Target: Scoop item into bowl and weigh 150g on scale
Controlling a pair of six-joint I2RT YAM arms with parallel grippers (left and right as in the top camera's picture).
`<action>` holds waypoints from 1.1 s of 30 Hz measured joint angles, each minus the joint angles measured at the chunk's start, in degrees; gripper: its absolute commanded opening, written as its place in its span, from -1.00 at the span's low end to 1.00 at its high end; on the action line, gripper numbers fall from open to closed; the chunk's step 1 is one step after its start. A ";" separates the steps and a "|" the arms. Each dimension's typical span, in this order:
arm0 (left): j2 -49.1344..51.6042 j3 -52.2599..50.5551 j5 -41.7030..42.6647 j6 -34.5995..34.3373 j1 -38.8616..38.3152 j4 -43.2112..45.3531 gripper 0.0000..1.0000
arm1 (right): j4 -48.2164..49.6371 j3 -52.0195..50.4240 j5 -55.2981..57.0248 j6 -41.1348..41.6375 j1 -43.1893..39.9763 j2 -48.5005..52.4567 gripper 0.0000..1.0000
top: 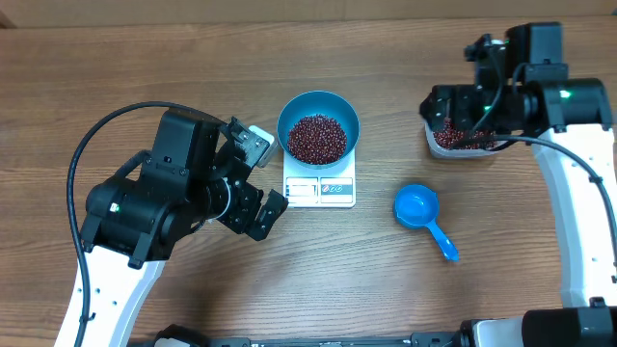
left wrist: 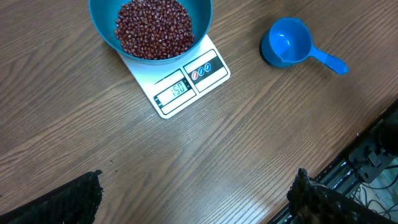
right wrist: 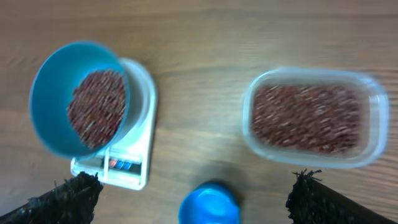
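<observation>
Bowl (top: pixel 318 101) of beans (top: pixel 317 138) sits on scale (top: pixel 320 191), so the load registers; display appears to read 150. Scoop (top: pixel 416 206) lies empty right of scale, tub (right wrist: pixel 372 118) beyond. Left gripper (left wrist: pixel 196 186) beside scale, right gripper (right wrist: pixel 194 177) above tub: jaws apart, holding nothing.

Surface inspected: a brown wood-grain table (top: pixel 145 58), one continuous top. Three things rest directly on it.

1. The white scale (top: pixel 319 190) stands flat near the middle, display edge toward the near side.
2. In the overhead view, the blue scoop (top: pixel 416 206) lies right of the scale and apart from it. Its open side is up, and its handle angles away from the scale.
3. The clear tub (right wrist: pixel 311 160) stands further right of the scale, beyond the scoop and touching neither.
</observation>
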 measured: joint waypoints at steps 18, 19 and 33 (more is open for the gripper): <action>0.00 0.00 -0.02 0.00 0.00 0.02 0.99 | -15.80 0.07 -13.92 -0.20 3.61 0.00 1.00; 0.00 0.00 0.00 0.00 0.00 0.02 0.99 | -16.48 0.07 -14.05 -0.20 3.61 0.00 1.00; 0.00 0.00 0.00 0.00 0.00 0.02 0.99 | -10.51 0.07 -5.05 -8.11 20.26 0.02 1.00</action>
